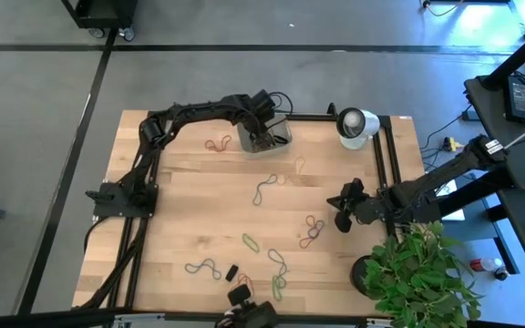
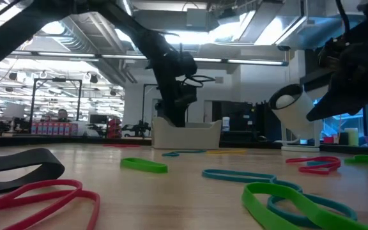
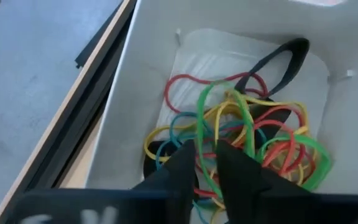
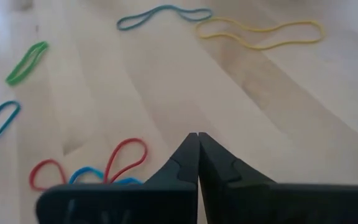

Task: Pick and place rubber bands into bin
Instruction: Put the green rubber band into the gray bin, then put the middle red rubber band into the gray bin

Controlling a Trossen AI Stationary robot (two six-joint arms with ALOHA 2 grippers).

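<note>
The bin (image 1: 276, 137) stands on the table's far side, just left of the middle. In the left wrist view its floor holds a tangle of several rubber bands (image 3: 272, 149) in red, yellow, green, blue and black. My left gripper (image 3: 207, 148) hangs over the bin, pointing steeply down, its fingers a little apart; a green band (image 3: 199, 109) rises from the tangle into the gap. Loose bands lie flat on the wood, among them a red one (image 1: 217, 144), a blue one (image 1: 262, 189) and a green one (image 1: 251, 242). My right gripper (image 4: 197, 135) is shut over bare wood at the table's right. My left gripper has a strand of the green band (image 3: 197, 134) running up between its two fingertips, which come from above. Whether either finger touches the strand I cannot tell. The rest of the band lies on the tangle in the bin.
A white round object with a dark face (image 1: 357, 125) stands at the far right corner. A potted plant (image 1: 422, 273) overhangs the near right corner. A black rail (image 3: 98, 74) runs along the far edge beside the bin. A red and blue cluster (image 4: 104, 165) lies near my right gripper.
</note>
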